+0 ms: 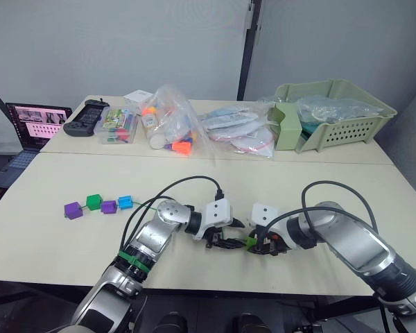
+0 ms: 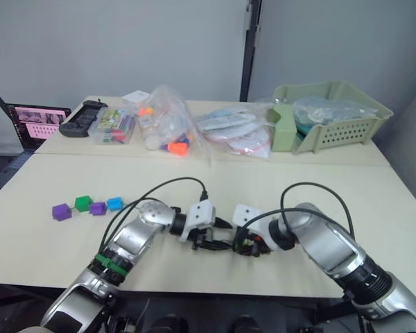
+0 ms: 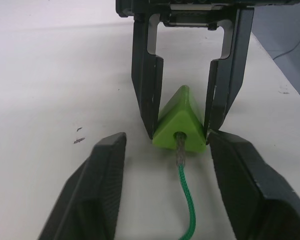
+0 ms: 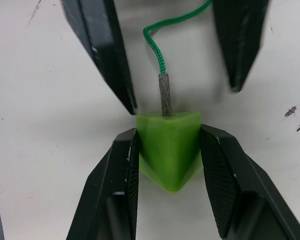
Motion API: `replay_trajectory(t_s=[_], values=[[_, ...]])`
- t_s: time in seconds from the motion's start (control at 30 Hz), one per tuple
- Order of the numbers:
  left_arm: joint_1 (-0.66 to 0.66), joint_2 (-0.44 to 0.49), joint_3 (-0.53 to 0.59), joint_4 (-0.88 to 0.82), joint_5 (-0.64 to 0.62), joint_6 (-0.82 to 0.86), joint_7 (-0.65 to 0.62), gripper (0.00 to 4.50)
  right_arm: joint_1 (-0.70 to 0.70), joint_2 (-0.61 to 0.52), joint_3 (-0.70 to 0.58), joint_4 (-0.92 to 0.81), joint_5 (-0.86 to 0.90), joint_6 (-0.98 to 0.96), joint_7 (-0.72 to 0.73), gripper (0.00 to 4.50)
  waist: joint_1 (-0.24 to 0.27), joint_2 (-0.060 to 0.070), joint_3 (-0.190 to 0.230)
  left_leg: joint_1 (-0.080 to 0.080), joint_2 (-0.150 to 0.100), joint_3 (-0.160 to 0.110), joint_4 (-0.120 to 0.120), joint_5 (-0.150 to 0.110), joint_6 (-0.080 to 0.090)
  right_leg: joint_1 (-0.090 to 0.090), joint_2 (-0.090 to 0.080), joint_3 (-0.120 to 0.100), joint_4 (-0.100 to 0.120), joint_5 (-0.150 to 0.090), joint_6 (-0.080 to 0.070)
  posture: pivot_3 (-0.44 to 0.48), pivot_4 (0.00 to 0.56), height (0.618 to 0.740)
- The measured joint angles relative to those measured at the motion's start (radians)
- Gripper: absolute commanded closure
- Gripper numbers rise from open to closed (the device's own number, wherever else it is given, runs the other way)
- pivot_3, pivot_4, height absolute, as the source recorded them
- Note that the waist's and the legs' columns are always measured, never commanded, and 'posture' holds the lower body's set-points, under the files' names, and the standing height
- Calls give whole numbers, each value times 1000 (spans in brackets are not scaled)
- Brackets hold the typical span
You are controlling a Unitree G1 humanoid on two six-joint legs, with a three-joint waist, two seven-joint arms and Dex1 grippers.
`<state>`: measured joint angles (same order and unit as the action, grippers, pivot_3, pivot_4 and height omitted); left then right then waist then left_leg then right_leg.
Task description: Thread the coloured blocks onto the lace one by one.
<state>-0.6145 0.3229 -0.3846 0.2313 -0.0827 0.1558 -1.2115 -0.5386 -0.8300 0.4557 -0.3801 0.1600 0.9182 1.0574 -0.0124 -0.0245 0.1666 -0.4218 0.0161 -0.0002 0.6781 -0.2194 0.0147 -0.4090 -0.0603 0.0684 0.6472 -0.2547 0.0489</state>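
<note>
right gripper (image 4: 167, 145): pinching the light green block (image 4: 169, 147), one finger on each side face, bore pointing left at the other arm. Probably held that way so the hole stays fixed and open for the tip.
left gripper (image 3: 165, 165): fingers spread, either side of the lace (image 3: 187, 210), not touching it. Tip is loose, so it looks lined up for a re-grip or push.
lace tip (image 4: 164, 95): stiff grey end is partly inside the block's hole; green cord trails back toward the left arm. Not through yet, as far as I can judge.
block shape: reads as a wedge/triangle face-on, not a clean cube.
location: near edge of the table (image 1: 319, 180), centre, between the two grippers (image 1: 250, 243).
threaded set: purple (image 1: 73, 209), dark green (image 1: 93, 202), purple (image 1: 109, 206), blue (image 1: 125, 202) in a row at far left, well apart from the grippers. Cord shows between them, so likely already strung.
progress: last block in hand, judging by count.
risk: tip could back out if the cord gets tugged.
clutter: bagged toys (image 1: 168, 125) and green basket (image 1: 333, 114) at the far edge, out of the way.
</note>
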Motion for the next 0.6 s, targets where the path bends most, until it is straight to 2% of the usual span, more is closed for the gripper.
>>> replay_trajectory(t_s=[0.17, 0.4, 0.6], values=[[9, 41, 14, -8, -11, -3, -24, 1871, 0, 0, 1, 0, 0, 0, 0, 3232, 0, 0, 0, 0, 0, 0, 0, 0, 0, 0, 0, 0, 0, 0, 0, 0, 150, 737], [22, 28, 8, -3, -11, -8, -18, 1871, 0, 1, 1, 0, 0, 0, 0, 3232, 0, 0, 0, 0, 0, 0, 0, 0, 0, 0, 0, 0, 0, 0, 0, 0, 150, 737], [22, 14, -4, 1, -11, -8, -15, 3642, 0, 3, 1, 0, 1, 0, -1, 3232, 0, 0, 0, 0, 0, 0, 0, 0, 0, 0, 0, 0, 0, 0, 0, 0, 150, 737]])
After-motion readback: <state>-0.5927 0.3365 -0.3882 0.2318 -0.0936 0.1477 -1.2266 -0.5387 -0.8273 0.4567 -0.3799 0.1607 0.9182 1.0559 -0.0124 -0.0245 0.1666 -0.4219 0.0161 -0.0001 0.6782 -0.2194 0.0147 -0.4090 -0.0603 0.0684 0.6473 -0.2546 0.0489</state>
